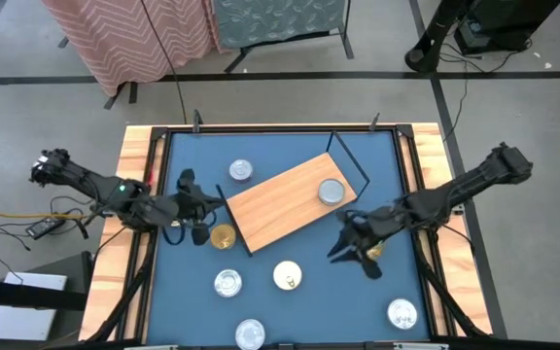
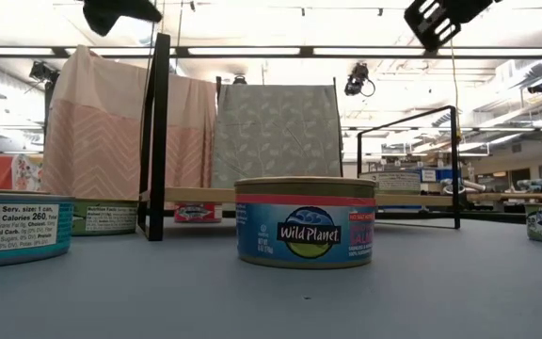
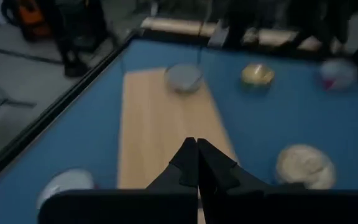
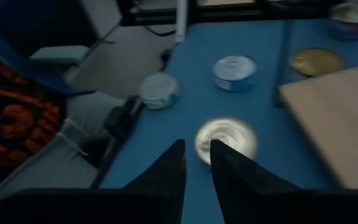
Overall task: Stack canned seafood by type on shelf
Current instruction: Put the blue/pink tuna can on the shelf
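The shelf (image 1: pixel 285 202) lies tilted in the middle of the blue table (image 1: pixel 168 292), with one silver tin (image 1: pixel 332 192) sitting on it near its wire-frame end. The left pincer (image 1: pixel 200 202) hovers right at the shelf's opposite end, its fingers pressed together and holding nothing. A gold tin (image 1: pixel 224 236) sits just beside that same end, and another silver tin (image 1: pixel 240 171) is off the shelf on the far side. The right pincer (image 1: pixel 350 248) hangs near the shelf's wire-frame end, fingers a narrow gap apart with nothing between them. More silver tins (image 1: pixel 228 283) are scattered on the near side of the shelf.
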